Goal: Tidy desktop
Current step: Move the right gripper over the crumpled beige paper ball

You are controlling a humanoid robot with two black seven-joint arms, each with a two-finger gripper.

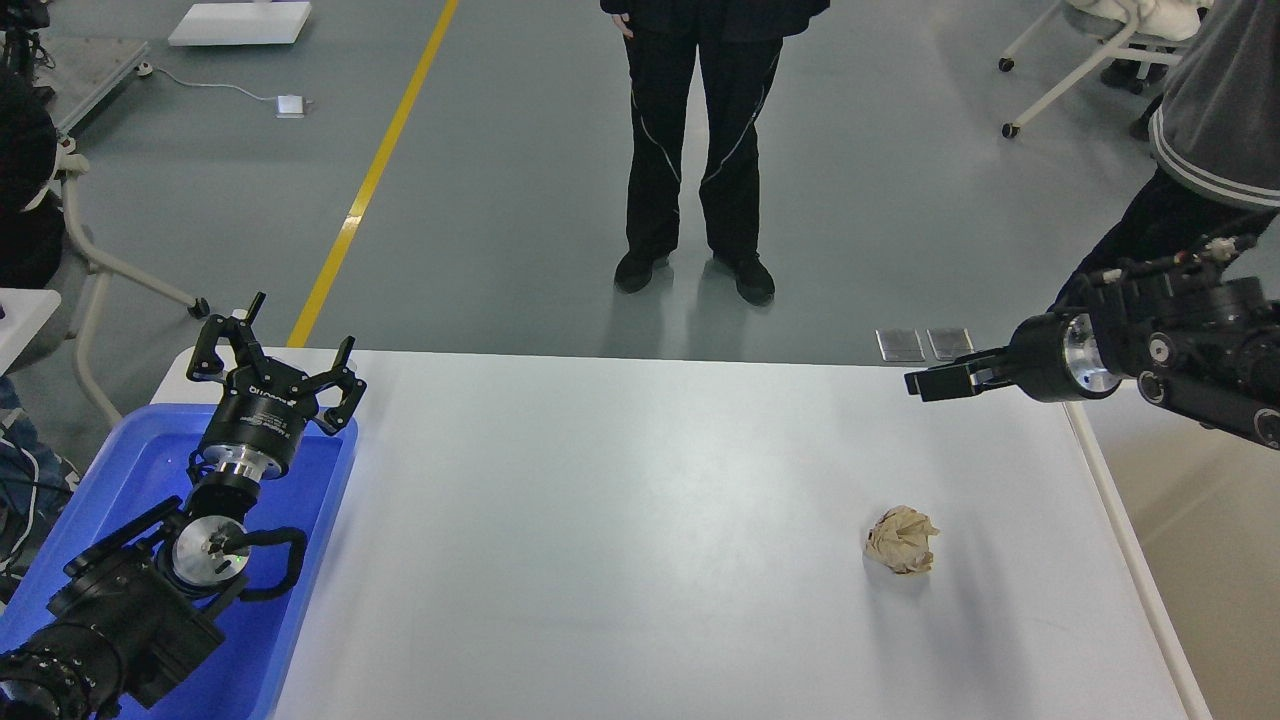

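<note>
Hovering over the far end of the blue tray [320, 500], the left pincer [272, 362] stands with its fingers spread wide and holds nothing. That tray sits at the left edge of the bench [600, 520] — the white desktop that fills most of the view. Well to the right of the tray, toward the bench's right side, lies a crumpled ball of tan paper [902, 540], apart from everything else. Beyond the paper, above the bench's far right corner, the right pincer [925, 383] points leftward with its fingers drawn close together, gripping nothing.

Judging from the task, the paper is the likely thing to clear. It looks light and springy, so a narrow pincer could push it away instead of straddling it — or a shallow pinch could let it slip out and roll off the near right edge.
</note>
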